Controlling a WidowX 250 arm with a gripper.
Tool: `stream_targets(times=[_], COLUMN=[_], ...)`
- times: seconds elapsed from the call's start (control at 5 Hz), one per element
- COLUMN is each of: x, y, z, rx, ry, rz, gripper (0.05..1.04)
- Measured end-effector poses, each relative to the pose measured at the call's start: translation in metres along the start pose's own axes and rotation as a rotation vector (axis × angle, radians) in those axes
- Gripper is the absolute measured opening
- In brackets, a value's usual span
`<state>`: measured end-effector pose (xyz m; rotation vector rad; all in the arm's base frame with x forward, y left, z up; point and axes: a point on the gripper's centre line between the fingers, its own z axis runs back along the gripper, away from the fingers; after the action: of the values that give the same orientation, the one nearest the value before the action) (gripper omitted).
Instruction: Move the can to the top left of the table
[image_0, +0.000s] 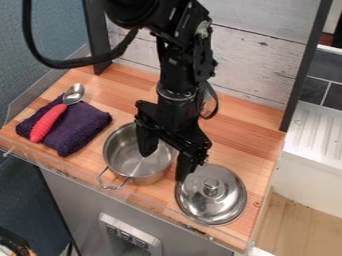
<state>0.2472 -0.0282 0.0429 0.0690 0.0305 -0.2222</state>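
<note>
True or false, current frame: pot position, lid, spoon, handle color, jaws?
1. The pot stands between the purple cloth and the lid. True.
2. The lid covers the pot. False: it lies beside it on the table.
3. The spoon rests on the cloth. True.
4. The spoon's handle is blue. False: it is red.
5. The gripper has its jaws apart. True.

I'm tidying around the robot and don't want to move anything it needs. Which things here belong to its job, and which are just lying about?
For the job:
- metal pot, probably the "can" meant
- gripper, open at the pot
- table, its top left

Just lying about:
- lid
- purple cloth
- red-handled spoon on the cloth
</note>
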Motion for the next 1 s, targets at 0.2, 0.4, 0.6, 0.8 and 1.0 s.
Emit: stream_targets(times=[0.2,0.4,0.6,0.8,1.0], x=[-0.002,0.025,0.055,0.088,0.112], y=[-0.002,-0.003,-0.002,-0.002,-0.003], z=[-0.006,-0.003,-0.003,-0.012,-0.023], rx=[-0.007,-0.030,-0.033,-0.038,-0.040], ry=[0.027,0.005,-0.025,-0.053,-0.062], rz=[-0.003,-0.026,-0.056,-0.063,-0.046], gripper=[1.001,1.001,1.001,1.001,1.001])
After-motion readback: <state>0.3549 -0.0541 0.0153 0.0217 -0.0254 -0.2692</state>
